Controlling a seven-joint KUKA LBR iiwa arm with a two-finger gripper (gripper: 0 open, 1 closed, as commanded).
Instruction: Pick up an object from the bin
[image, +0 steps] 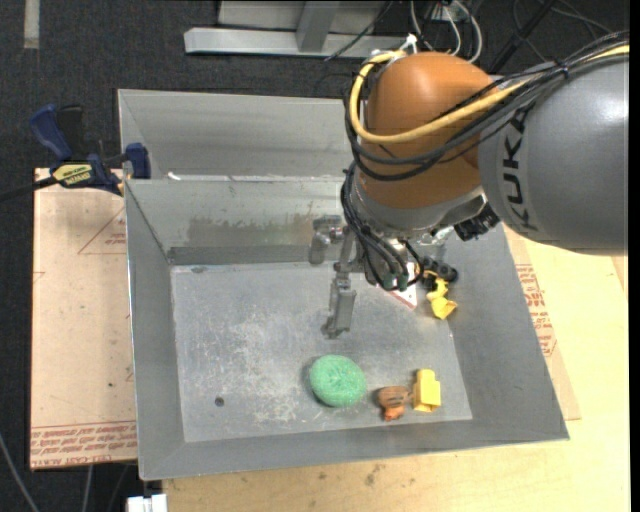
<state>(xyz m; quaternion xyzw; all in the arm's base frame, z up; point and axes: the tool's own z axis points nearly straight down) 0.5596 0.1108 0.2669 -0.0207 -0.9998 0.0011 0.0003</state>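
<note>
- Currently the claw hangs low over the middle of the grey bin, below the arm's orange cover. We cannot tell how far it is open, and we see nothing gripped in it.
- Nearest to it is a round green pad, flat on the bin floor toward the front edge. It lies just in front of the claw's tip and apart from it.
- Just beside the pad, to its right in the view, sit a small orange-brown piece and a yellow block, which touch each other. Another yellow piece lies farther back by the right wall, close under the wrist.
- We judge the green pad the likeliest pick, because it is the closest and has bare floor on three sides.
- By its look, we expect it to be light and soft, something like a sponge or scrubber that gives when squeezed. Its surface seems rough rather than slippery, and it should not break.
- We would take it across its width at the middle, coming straight down so the claw straddles it, and close firmly enough to allow for the squash.
- One risk is its low, domed shape: a shallow grip could slide off the top, so we would go right down to the floor.
- A second risk is nudging the orange-brown piece on the pad's right side.
</note>
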